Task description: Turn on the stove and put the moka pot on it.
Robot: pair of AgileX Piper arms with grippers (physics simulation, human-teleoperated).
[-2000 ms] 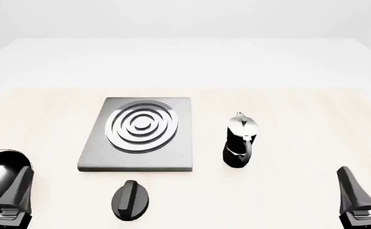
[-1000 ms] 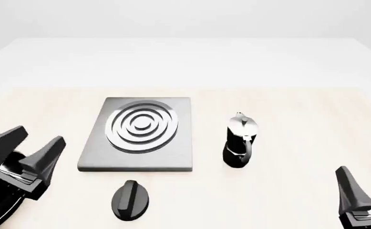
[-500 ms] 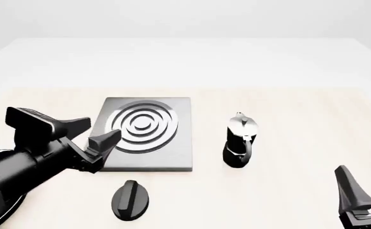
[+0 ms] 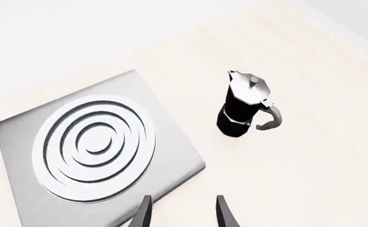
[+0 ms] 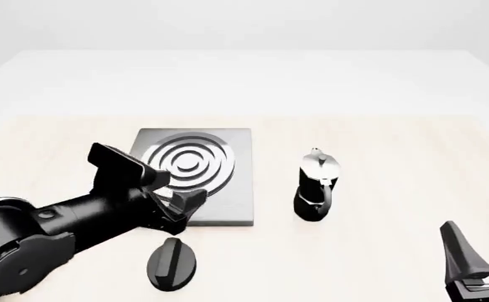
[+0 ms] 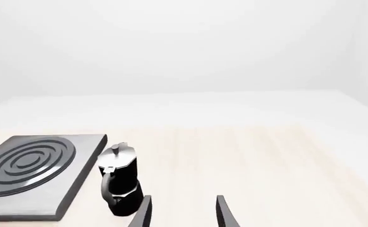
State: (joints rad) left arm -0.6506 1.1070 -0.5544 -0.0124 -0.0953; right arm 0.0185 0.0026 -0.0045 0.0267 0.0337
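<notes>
The stove (image 5: 232, 189) is a flat grey slab with silver rings, left of the table's middle; its black oval knob (image 5: 172, 263) lies on the table in front of it. The moka pot (image 5: 316, 185) stands upright to the right of the slab, black base and silver top. My left gripper (image 5: 177, 190) hovers open over the slab's front middle part, behind the knob. The left wrist view shows the stove (image 4: 95, 151), the moka pot (image 4: 244, 106) and the empty left gripper (image 4: 182, 210). My right gripper (image 5: 482, 245) stands open at the front right, well apart from the pot.
In the right wrist view the moka pot (image 6: 118, 182) stands just ahead of the right gripper (image 6: 180, 210), with the stove (image 6: 26, 165) to the pot's left. The light wooden tabletop (image 5: 395, 145) runs back to a white far part.
My left arm has swung from the left edge rightward and forward, ending over the stove's front middle part. The right arm, pot and knob have not moved.
</notes>
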